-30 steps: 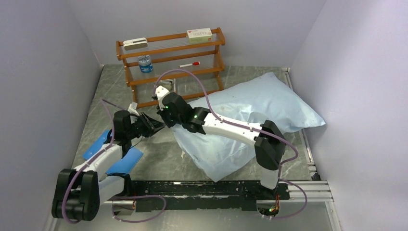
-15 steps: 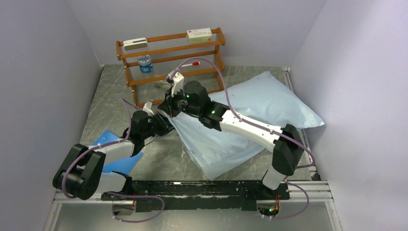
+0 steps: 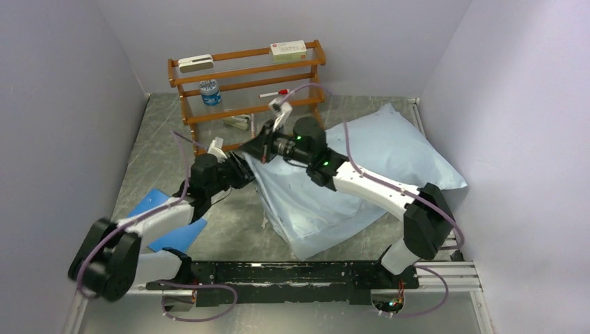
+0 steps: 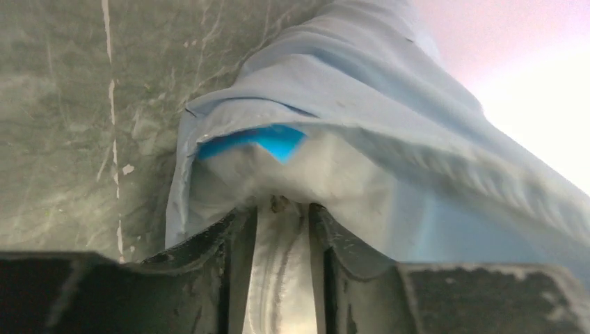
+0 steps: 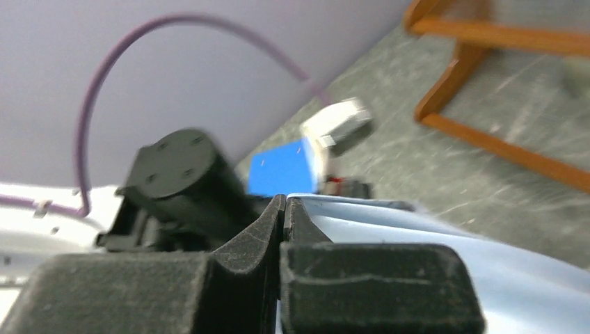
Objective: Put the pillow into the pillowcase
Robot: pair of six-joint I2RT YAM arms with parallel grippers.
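Note:
The light-blue pillowcase (image 3: 376, 153) lies from the middle to the right of the table, plump, with the pillow hidden inside it in the top view. Its open end faces left. My left gripper (image 3: 241, 174) is at that opening. In the left wrist view it (image 4: 280, 209) is partly open around a fold of the white pillow (image 4: 313, 167), with the pillowcase (image 4: 362, 83) hooding over it. My right gripper (image 3: 252, 147) is just above the opening's upper edge. In the right wrist view it (image 5: 284, 202) is shut on the pillowcase's thin edge (image 5: 389, 223).
A wooden rack (image 3: 247, 76) stands at the back with a box (image 3: 288, 49), a jar (image 3: 209, 92) and a marker (image 3: 274, 92). A flat bright-blue rectangle (image 3: 167, 223) lies under my left arm. Walls close in on the left and right.
My right gripper has moved up, lifting the pillowcase's edge. My left arm has reached forward and right to the opening. The bundle has stayed in about the same place.

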